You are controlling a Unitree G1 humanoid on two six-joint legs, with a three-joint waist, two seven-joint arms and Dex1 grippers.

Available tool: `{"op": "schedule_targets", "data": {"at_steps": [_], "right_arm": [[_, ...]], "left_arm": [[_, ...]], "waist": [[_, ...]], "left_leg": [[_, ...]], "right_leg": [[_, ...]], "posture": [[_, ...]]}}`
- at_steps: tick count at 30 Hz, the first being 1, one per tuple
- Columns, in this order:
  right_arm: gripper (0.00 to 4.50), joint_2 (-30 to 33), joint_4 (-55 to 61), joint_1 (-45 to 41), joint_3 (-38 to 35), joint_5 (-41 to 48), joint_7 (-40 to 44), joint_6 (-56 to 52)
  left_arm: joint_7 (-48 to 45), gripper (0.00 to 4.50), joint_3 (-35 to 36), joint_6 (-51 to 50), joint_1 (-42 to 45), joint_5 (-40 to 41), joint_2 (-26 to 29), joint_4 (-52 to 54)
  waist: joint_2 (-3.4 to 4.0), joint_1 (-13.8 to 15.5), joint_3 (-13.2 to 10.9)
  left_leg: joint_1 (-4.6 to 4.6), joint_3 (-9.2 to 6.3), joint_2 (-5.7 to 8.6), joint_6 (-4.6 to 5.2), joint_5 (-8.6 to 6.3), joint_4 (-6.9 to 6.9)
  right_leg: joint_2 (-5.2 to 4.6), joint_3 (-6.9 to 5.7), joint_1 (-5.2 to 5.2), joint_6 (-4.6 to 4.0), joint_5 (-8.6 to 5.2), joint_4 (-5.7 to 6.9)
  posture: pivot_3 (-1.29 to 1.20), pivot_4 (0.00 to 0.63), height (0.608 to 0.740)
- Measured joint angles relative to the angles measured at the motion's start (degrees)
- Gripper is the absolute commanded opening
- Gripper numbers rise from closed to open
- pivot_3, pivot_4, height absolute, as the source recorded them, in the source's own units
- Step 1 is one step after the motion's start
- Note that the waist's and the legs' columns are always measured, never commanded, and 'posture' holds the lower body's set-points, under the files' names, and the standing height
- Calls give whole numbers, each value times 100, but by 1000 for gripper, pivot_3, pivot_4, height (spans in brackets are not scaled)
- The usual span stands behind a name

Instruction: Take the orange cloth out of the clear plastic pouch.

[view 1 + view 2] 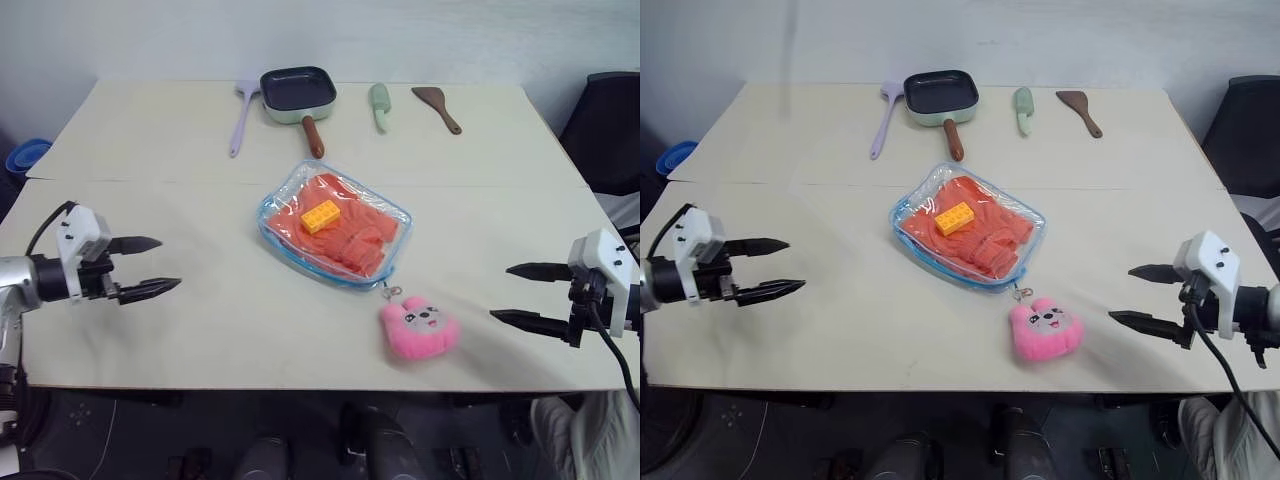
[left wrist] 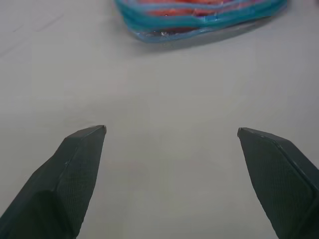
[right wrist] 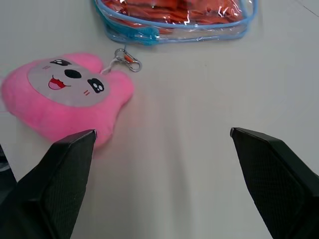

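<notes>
- Looking at your setup: the clear plastic pouch [image 1: 335, 224] lies flat mid-worktop [image 1: 180, 150] with the orange cloth [image 1: 345, 235] folded up inside it, so nothing's out yet.
- A small yellow brick [image 1: 321, 216] seems to sit on top of the pouch; can't tell for sure it isn't inside.
- Your left claw [image 1: 145, 267] and right claw [image 1: 520, 293] hang well apart from the pouch on either side, both spread wide and empty. My guess is they're just staged for the approach.
- The pink plush toy [image 1: 419, 327] is clipped to the pouch's pull, so it'll probably drag along.
- Whether the zipper is open or closed is hard to make out, and the wrist views cut off most of the pouch.
</notes>
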State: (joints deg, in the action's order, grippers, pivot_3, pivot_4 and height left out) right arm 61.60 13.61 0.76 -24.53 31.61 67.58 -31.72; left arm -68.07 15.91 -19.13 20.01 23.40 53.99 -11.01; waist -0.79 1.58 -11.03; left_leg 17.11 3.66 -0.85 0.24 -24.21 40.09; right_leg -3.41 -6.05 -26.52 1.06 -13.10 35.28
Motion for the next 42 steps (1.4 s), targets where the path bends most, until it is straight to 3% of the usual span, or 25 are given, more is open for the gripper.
{"op": "schedule_targets", "data": {"at_steps": [6,11,17,22,26,33,37,42], "right_arm": [[4500,-382,1083,-112,-198,657,-652,-609],[4500,-634,2204,-123,-190,1281,-1292,-1060],[4500,-788,2787,-266,-40,1706,-1945,-1300],[4500,-800,2794,-268,60,1703,-2219,-1322],[4500,-808,2798,-274,154,1704,-2357,-1319],[4500,-807,2784,-288,163,1735,-2435,-1311],[4500,-801,2698,-493,263,1732,-2315,-1244],[4500,-759,2432,-1012,639,1732,-2053,-1202]], "left_arm": [[864,4489,-712,-856,1074,176,-1083,788],[1788,4489,-1639,-995,2042,-454,-2054,496],[2397,4489,-2368,-367,2908,-1337,-2917,-959],[2654,4489,-2585,375,3321,-1899,-3289,-2271],[2877,3640,-2616,816,3550,-2155,-3595,-3012],[2897,1523,-2588,1062,3605,-2246,-3714,-3243],[2755,1543,-2389,742,3326,-2070,-3532,-2693],[2809,1543,-1377,-301,2768,-1441,-2711,-1471]], "waist": [[-1,9,0],[-3,-8,1],[-5,-18,1],[-5,-3,1],[-8,1,-1],[-8,-11,-1],[-8,-44,-1],[-8,-89,-1]], "left_leg": [[3,-3,6,-14,7,6],[5,1,12,-25,15,5],[5,3,12,-30,22,3],[4,2,14,-26,24,3],[4,0,16,-23,25,4],[4,-5,14,-23,25,1],[3,-2,11,-24,25,1],[-5,-6,3,-29,28,2]], "right_leg": [[0,2,9,3,2,17],[2,6,11,3,2,20],[7,10,12,2,2,23],[3,5,10,2,2,23],[-1,-1,9,3,3,20],[0,-1,9,3,3,21],[1,3,5,3,3,23],[5,1,1,-1,4,24]], "posture": [[0,150,740],[0,150,740],[0,150,740],[0,150,740],[0,150,740],[0,150,740],[0,150,740],[0,150,740]]}}
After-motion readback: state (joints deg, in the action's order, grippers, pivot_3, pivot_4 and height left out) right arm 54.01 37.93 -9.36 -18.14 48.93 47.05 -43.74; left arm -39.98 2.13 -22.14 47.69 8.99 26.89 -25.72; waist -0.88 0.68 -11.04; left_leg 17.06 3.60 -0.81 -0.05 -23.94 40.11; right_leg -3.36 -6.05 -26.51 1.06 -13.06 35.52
